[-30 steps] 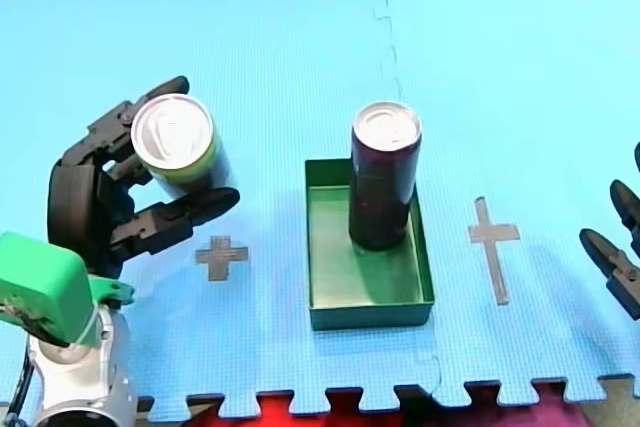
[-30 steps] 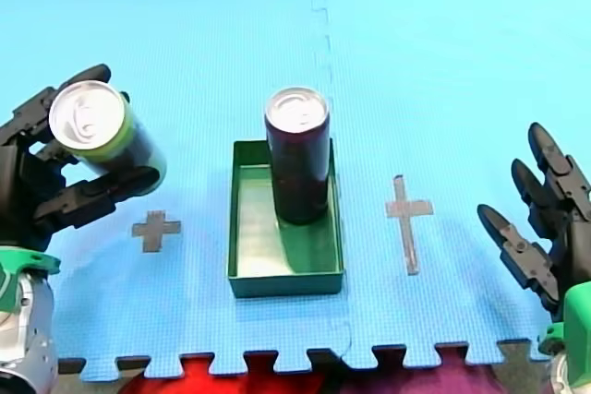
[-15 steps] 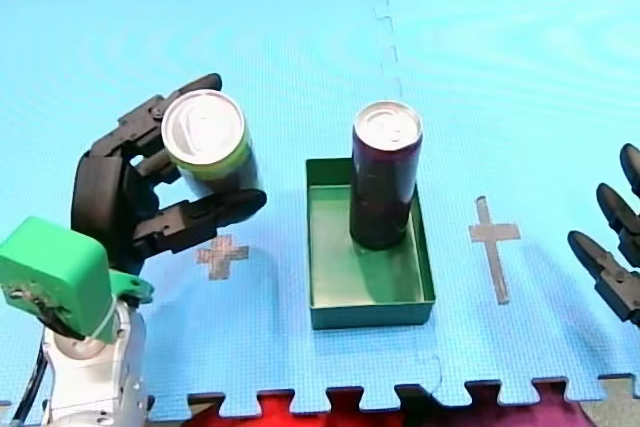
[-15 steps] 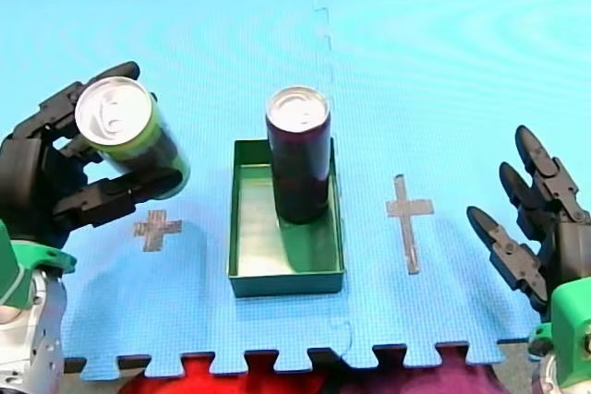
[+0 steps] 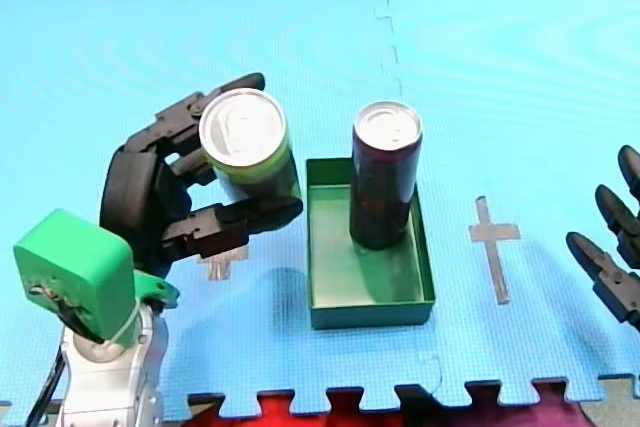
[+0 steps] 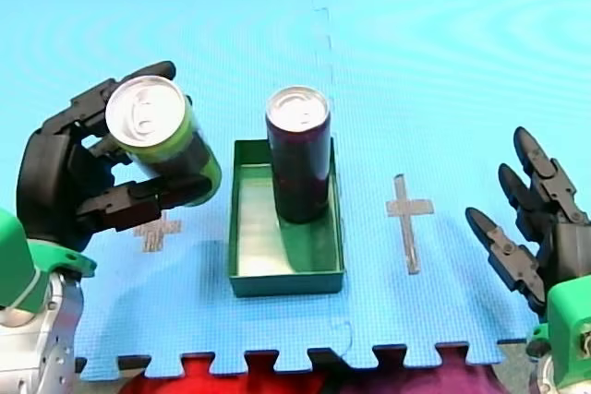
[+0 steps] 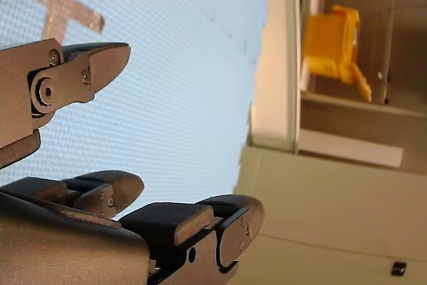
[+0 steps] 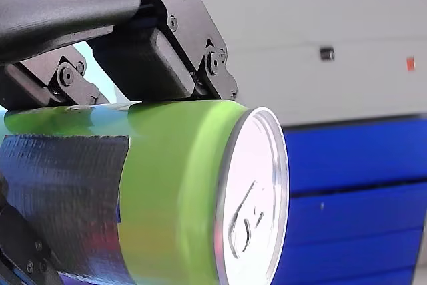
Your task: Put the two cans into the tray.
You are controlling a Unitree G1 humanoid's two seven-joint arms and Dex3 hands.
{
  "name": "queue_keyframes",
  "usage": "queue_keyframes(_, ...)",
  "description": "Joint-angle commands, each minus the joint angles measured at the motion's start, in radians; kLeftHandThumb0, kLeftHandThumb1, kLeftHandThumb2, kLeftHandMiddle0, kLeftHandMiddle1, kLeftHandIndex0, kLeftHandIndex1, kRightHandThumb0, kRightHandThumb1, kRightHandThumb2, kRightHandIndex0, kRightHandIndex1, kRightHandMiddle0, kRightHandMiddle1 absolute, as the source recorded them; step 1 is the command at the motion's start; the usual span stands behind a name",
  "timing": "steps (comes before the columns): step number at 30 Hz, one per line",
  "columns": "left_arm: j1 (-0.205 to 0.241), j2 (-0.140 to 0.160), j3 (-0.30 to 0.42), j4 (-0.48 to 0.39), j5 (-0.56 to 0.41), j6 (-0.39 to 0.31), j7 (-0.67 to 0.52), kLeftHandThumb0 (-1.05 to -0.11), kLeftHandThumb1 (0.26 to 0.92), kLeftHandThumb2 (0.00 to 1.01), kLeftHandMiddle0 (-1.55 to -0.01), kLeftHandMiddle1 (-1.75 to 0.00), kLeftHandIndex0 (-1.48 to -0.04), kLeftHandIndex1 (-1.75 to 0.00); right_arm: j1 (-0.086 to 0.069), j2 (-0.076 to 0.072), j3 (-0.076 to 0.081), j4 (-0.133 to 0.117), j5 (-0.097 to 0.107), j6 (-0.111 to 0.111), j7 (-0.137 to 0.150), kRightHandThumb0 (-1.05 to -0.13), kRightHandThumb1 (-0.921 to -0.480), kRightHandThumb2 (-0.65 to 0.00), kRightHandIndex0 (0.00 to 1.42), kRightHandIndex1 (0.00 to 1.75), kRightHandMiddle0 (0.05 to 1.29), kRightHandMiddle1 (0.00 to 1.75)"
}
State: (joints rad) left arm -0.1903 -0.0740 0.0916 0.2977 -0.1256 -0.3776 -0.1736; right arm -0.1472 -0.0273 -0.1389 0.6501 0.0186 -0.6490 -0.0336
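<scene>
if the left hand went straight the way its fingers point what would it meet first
Probably the dark can standing in the tray: the left hand, holding the green can, points toward it. If held low, the tray's left wall comes first. The right hand is at the mat's right edge.

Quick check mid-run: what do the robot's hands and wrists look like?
Left hand, gripping the green can at the tray's left: black, three segmented fingers with visible screws, bright green wrist block, silver-white forearm, thin black cable. Right hand, at the mat's right edge: same black fingers, green block.
</scene>
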Motion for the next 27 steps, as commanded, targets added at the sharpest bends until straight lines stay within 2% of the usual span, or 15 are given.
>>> queue_keyframes(1, 0.021, -0.01, -0.041, -0.127, -0.024, 0.051, -0.011, -0.365, 0.731, 0.0, -1.39, -0.01, -1.28, 0.0, 0.003, 0.004, -0.002, -0.005, -0.003, 0.01, -0.018, -1.048, -0.92, -0.003, 0.5, 0.0, 0.43, 0.01)
queue_keyframes(9, 0.016, 0.007, -0.058, -0.238, -0.039, 0.168, -0.027, -0.364, 0.727, 0.0, -1.39, -0.01, -1.28, 0.0, 0.002, 0.015, 0.005, -0.005, -0.01, 0.018, -0.032, -1.048, -0.92, -0.005, 0.5, 0.0, 0.43, 0.01)
queue_keyframes(16, 0.0, 0.014, -0.077, -0.287, -0.04, 0.22, -0.025, -0.365, 0.726, 0.0, -1.4, 0.0, -1.28, 0.0, -0.004, 0.022, 0.011, 0.009, -0.014, 0.018, -0.042, -1.048, -0.919, -0.003, 0.5, 0.0, 0.44, 0.01)
queue_keyframes(23, 0.0, 0.002, -0.123, -0.302, -0.035, 0.267, -0.022, -0.369, 0.726, 0.0, -1.4, 0.0, -1.28, 0.0, -0.002, 0.027, 0.014, 0.007, -0.014, 0.014, -0.045, -1.048, -0.917, -0.002, 0.51, 0.0, 0.45, 0.01)
queue_keyframes(27, 0.001, 0.006, -0.133, -0.28, -0.008, 0.276, -0.004, -0.371, 0.728, 0.0, -1.39, 0.0, -1.28, 0.0, 0.0, 0.028, 0.014, 0.005, -0.012, 0.012, -0.045, -1.048, -0.916, -0.001, 0.51, 0.01, 0.45, 0.01)
